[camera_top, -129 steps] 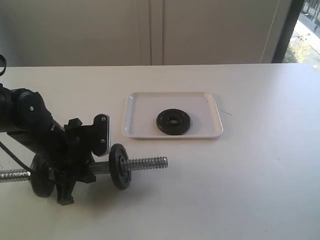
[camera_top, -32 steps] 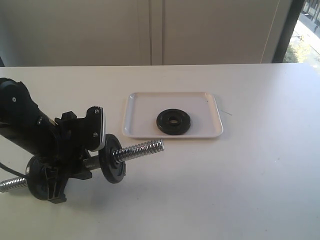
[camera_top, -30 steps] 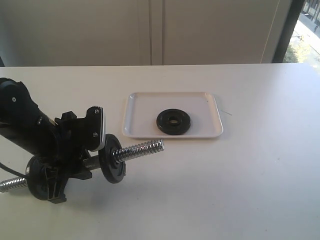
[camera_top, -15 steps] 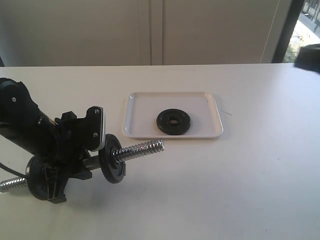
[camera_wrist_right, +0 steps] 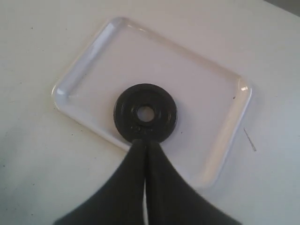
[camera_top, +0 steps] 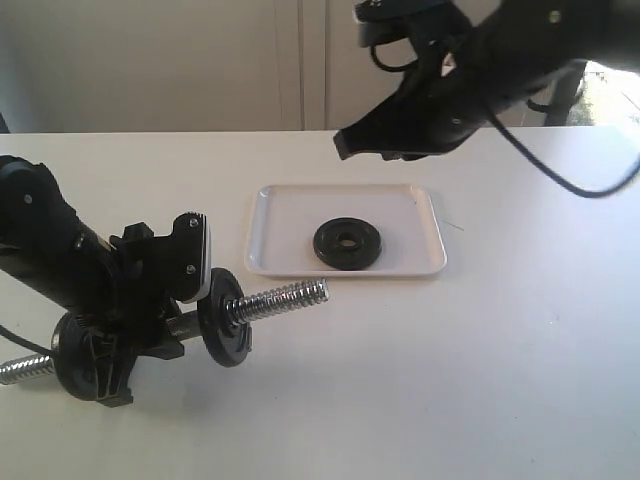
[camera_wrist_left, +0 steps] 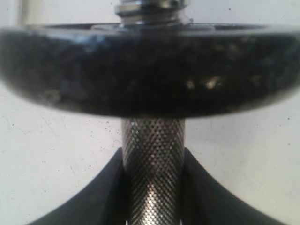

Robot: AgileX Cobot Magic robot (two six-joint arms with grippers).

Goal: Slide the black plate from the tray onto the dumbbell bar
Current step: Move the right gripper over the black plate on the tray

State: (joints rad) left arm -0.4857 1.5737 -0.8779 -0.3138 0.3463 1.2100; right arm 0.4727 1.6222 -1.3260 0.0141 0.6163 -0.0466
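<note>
3 plates, 1 tray, 1 bar

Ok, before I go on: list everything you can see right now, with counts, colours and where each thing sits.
table: one, white, under everything.
tray: one, white, on the table near the middle.
black plate: one, black, lying flat in the tray, nearer its front rim.
dumbbell bar: one, chrome with a knurled grey middle, left of the tray, free threaded end pointing right.
plates on the bar: two, black, one on each side of the grip point.
left gripper: one, black, shut on the bar's knurled middle.
right gripper: one, black, shut, in the air over the tray, holding nothing.
</note>
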